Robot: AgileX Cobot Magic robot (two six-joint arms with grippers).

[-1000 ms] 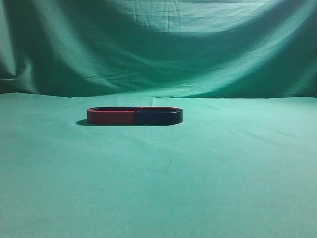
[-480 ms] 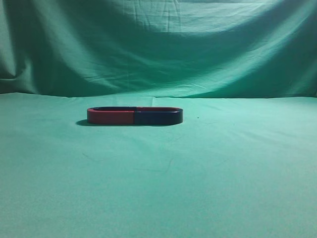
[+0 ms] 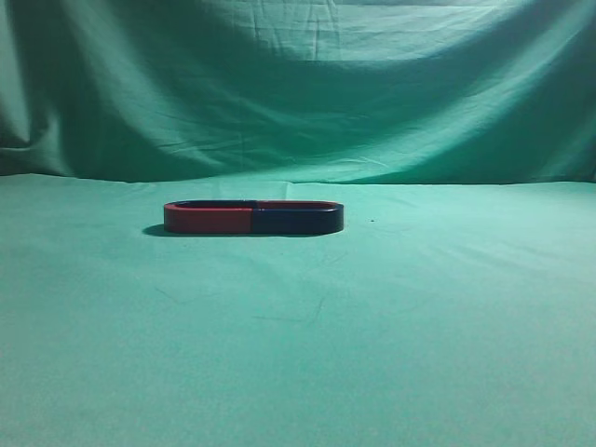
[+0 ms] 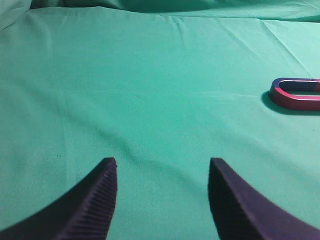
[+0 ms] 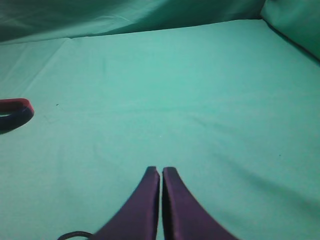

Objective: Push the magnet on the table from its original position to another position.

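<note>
A: Where is the navy magnet (image 3: 298,220) sitting?

B: It is lying flat on the green bench (image 3: 298,354), a little back from the middle in the exterior view, joined end to end with the red magnet (image 3: 209,219) so the two are forming one long oval. The right wrist view is catching only its rounded tip at the left edge.

A: And the arms?

B: Neither is showing in the exterior view. The left gripper (image 4: 162,165) is hovering over bare cloth with its fingers spread apart, well away from the pair. The right gripper (image 5: 161,172) is holding its fingers pressed together with nothing between them, also well apart.

A: What is worrying you?

B: I am thinking the red magnet is going to tag along. The two are clinging, so a push on the navy one is likely dragging both or swinging the oval round. A glancing contact on the curved end is also risking a slip, and the loose cloth is looking ready to wrinkle under a low gripper.
</note>
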